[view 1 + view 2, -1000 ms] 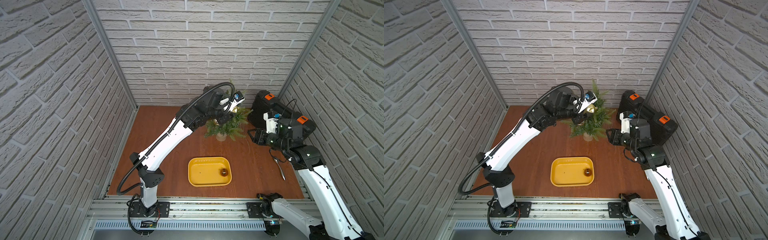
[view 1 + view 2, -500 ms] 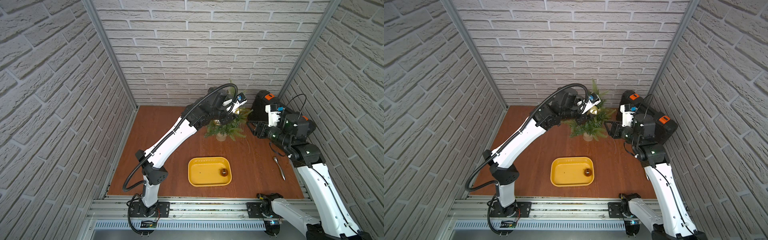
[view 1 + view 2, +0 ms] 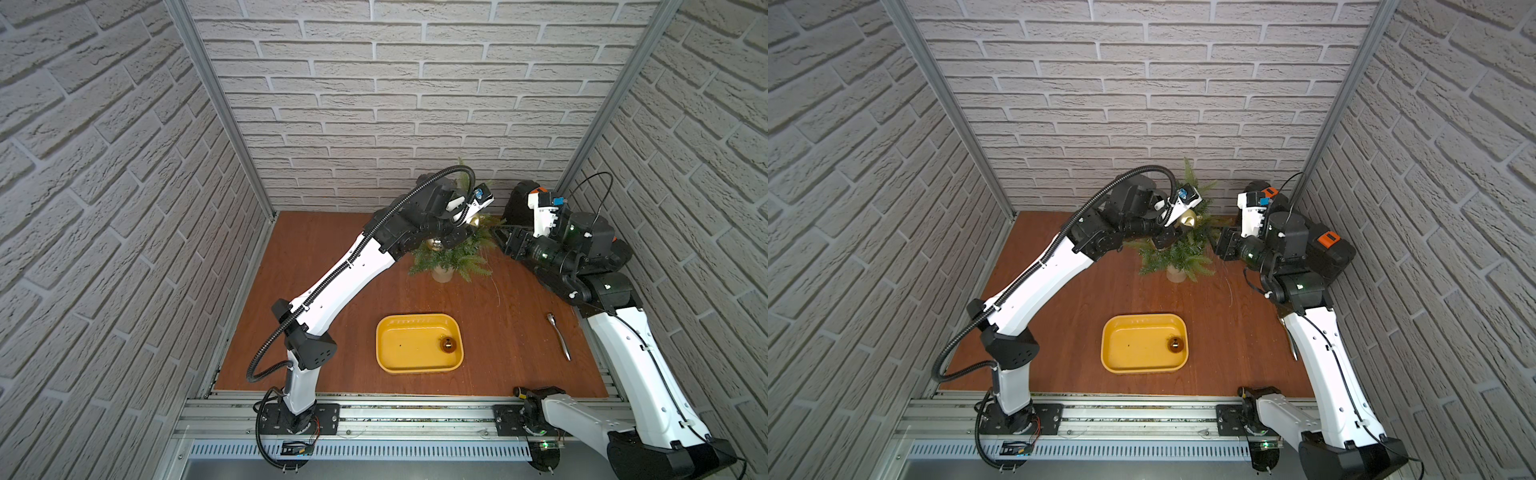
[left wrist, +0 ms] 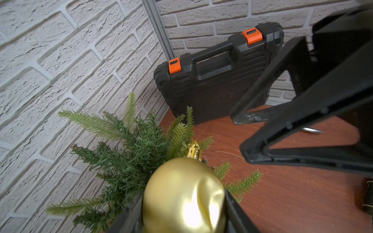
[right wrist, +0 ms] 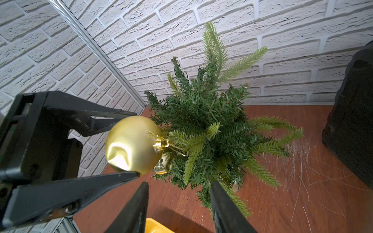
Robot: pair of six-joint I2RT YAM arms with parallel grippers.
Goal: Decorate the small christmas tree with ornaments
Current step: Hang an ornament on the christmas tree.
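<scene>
- Left tool is clamped on the satin gold bauble, one finger on each side of the ball.
- The bauble is held up at the small christmas tree, cap end right against the branch tips, and its gold string runs into the needles.
- The tree stands upright in its pale pot at the back of the tabletop, near the rear wall and between the two tools.
- Right tool sits just beside the tree on the other side, jaws apart at a middling gap. A low branch shows in that gap from the right wrist view, and I can't tell if it touches.
- A shiny pale gold bauble sits in the lower branches, half hidden under the left arm.
- The dark bronze bauble lies in the yellow tray, well in front of the tree.
- A spoon lies on the tabletop by the right arm, and a black case stands in the back corner.
</scene>
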